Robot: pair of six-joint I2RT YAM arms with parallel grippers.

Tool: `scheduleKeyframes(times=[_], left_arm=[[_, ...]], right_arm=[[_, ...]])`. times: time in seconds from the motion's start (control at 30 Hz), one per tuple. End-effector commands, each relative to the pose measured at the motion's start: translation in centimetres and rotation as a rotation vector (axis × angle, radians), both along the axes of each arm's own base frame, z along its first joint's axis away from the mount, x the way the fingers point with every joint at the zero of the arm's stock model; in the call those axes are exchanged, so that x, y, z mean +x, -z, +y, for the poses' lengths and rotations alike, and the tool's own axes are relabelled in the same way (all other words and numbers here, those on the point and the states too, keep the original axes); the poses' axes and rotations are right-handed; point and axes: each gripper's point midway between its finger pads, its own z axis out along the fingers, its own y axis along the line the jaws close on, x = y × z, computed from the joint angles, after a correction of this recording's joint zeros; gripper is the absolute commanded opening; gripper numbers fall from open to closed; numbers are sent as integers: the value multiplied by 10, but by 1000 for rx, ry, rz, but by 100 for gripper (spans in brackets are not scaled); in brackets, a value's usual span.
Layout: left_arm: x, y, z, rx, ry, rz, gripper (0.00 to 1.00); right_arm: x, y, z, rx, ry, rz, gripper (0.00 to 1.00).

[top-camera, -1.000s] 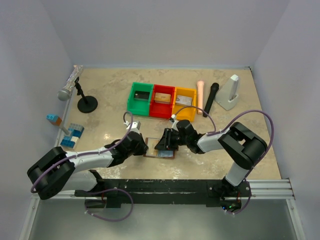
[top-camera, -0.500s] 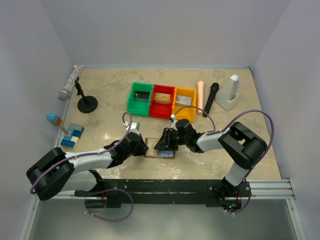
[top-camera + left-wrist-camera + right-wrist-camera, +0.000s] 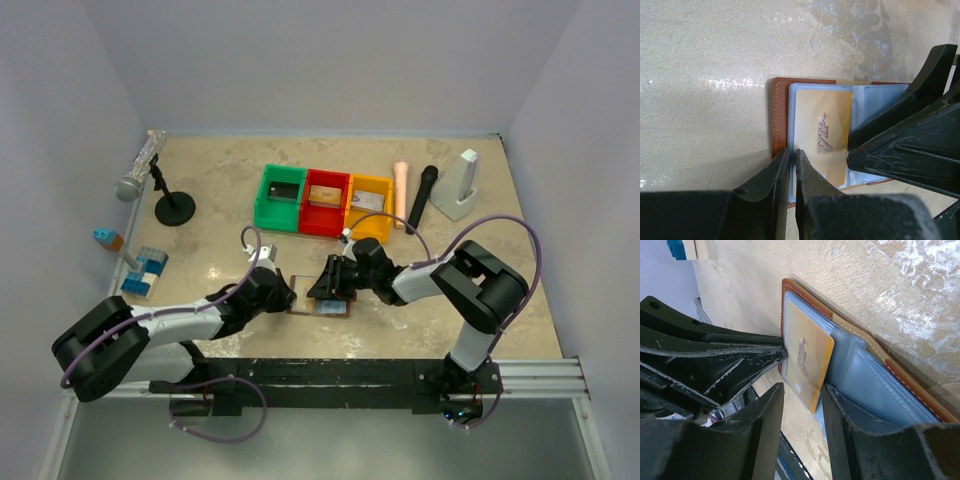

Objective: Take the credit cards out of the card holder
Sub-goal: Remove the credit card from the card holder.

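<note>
The brown card holder (image 3: 336,309) lies open on the table near the front edge, its grey-blue pockets up. A tan-gold credit card (image 3: 822,135) marked VIP sticks partway out of a pocket. My left gripper (image 3: 290,298) is shut on the card holder's left edge, pinching the clear lining (image 3: 791,150). My right gripper (image 3: 322,288) is open, and its jaws straddle the card's lower corner (image 3: 802,386). The card (image 3: 807,362) and the holder's lining (image 3: 875,380) show in the right wrist view. The two grippers' fingers nearly touch.
Green (image 3: 281,196), red (image 3: 326,202) and yellow (image 3: 369,207) bins stand behind the holder, each with a card-like item inside. A microphone on a stand (image 3: 140,170) and blue blocks (image 3: 145,272) are at left. A pink cylinder (image 3: 401,190), a black stick (image 3: 422,195) and a white object (image 3: 460,185) are at back right.
Almost nothing. Both grippers stay at the card holder; the right arm's elbow has shifted slightly to the left.
</note>
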Motion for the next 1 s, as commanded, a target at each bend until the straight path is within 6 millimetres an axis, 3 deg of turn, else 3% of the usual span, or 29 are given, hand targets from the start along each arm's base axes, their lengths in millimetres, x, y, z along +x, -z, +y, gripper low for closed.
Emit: scheduleKeyframes(times=[0.0,0.3,0.63,0.97], left_arm=[[-23,22,4,16,40,91,14],[-27,24,-4,-21,76,103,14],[-26,14,-17,-64,128,82,16],[-22,-8,-15,-69,124,28,30]], right_arm=[[5,3,4,32,19,-26,42],[7,-20,18,175,-14,-73,42],[5,-20,23,175,-53,-57,40],[3,-11,16,109,-42,-42,39]])
